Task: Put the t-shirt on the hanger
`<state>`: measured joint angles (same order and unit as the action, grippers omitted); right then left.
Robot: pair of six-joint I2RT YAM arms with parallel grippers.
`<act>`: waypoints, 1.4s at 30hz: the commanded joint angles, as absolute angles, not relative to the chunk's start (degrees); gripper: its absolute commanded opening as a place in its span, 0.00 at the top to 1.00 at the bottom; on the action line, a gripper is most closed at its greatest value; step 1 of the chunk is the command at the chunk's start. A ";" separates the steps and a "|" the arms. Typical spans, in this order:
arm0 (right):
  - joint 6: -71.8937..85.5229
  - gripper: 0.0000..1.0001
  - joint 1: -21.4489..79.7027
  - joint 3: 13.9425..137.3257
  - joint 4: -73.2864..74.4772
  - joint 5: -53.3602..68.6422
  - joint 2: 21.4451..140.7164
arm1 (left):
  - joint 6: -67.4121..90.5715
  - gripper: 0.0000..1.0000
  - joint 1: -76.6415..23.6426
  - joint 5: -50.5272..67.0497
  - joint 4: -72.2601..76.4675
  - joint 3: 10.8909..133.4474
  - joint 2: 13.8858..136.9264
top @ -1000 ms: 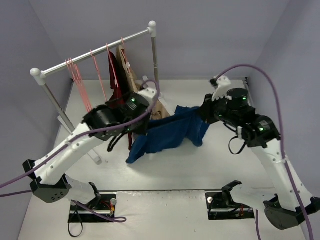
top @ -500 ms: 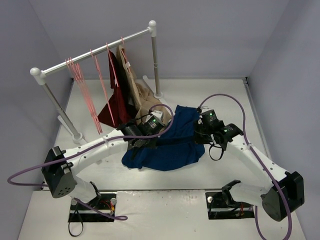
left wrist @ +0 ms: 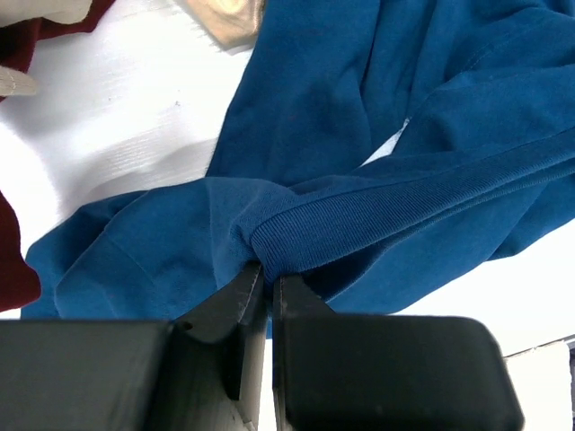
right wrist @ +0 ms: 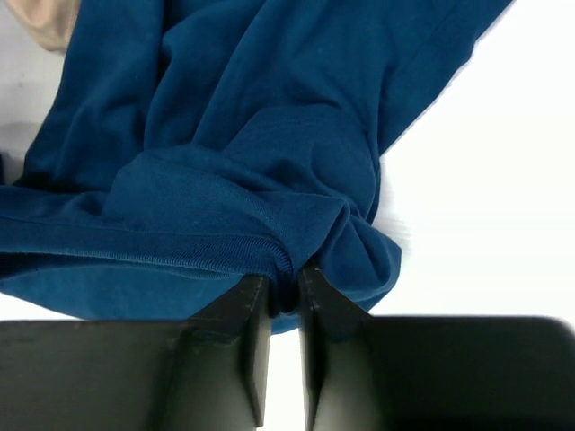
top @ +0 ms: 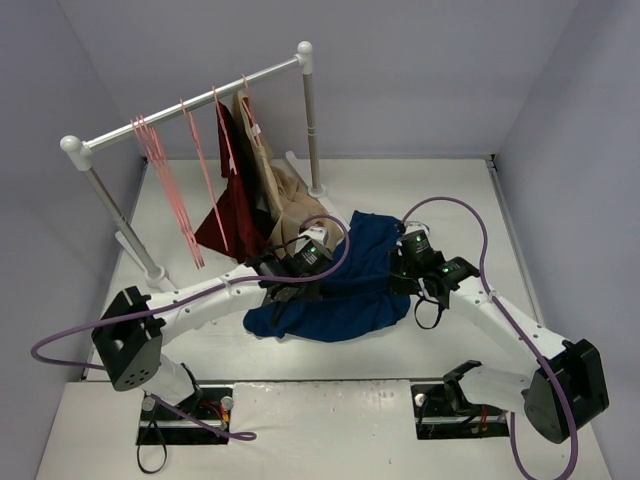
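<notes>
One t-shirt (top: 340, 305), hem clamped in left pincer (left wrist: 267, 275), right pincer (right wrist: 285, 285)

Navy t-shirt (top: 350, 300) on table (top: 450, 195) between left claw (top: 290, 292) and right claw (top: 400, 275).

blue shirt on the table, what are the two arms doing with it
Both arms are holding the blue t-shirt by a ribbed edge. The left end effector is shut on one bunched spot and the right end effector on another, with the edge stretched between them low over the table. The shirt is not on a hanger yet; the empty pink hangers hang on the rail behind.
</notes>
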<state>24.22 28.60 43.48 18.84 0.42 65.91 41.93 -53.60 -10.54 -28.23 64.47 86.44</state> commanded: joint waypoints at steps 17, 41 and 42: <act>22.33 0.17 31.66 49.84 13.70 -4.13 69.35 | 39.64 1.00 -53.35 -9.49 -29.28 67.24 78.66; 26.30 0.26 34.80 44.75 12.32 -12.33 71.17 | 38.82 1.00 -50.79 -11.36 -37.21 72.91 75.24; 26.45 0.29 34.80 44.82 12.39 -12.48 71.02 | 38.59 1.00 -50.71 -11.51 -37.44 73.29 75.23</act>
